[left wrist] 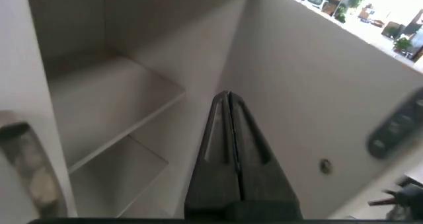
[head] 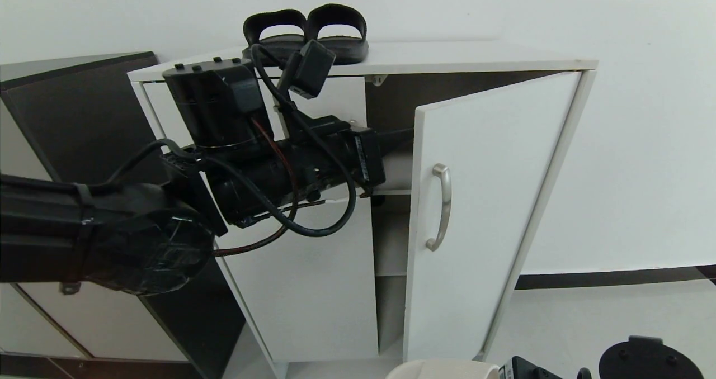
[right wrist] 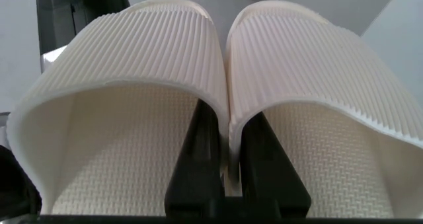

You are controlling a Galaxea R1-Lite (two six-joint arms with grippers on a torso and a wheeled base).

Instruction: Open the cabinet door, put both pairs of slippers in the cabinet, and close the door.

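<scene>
A white cabinet (head: 475, 60) stands ahead with its right door (head: 486, 211) swung open; the door bears a metal handle (head: 442, 205). A pair of black slippers (head: 307, 32) rests on the cabinet top. My left arm extends into the gap beside the open door. My left gripper (left wrist: 229, 100) is shut on nothing, inside the cabinet near a bare white shelf (left wrist: 112, 95). My right gripper (right wrist: 225, 118) is shut on a pair of cream ribbed slippers (right wrist: 152, 59), one finger inside each, pinching their inner walls together. A cream edge (head: 442, 370) of that pair shows low in the head view.
A dark grey cabinet (head: 84, 116) stands against the white one's left side. The left door (head: 302, 278) of the white cabinet looks closed. A white wall is behind, with pale floor (head: 604, 323) to the right of the open door.
</scene>
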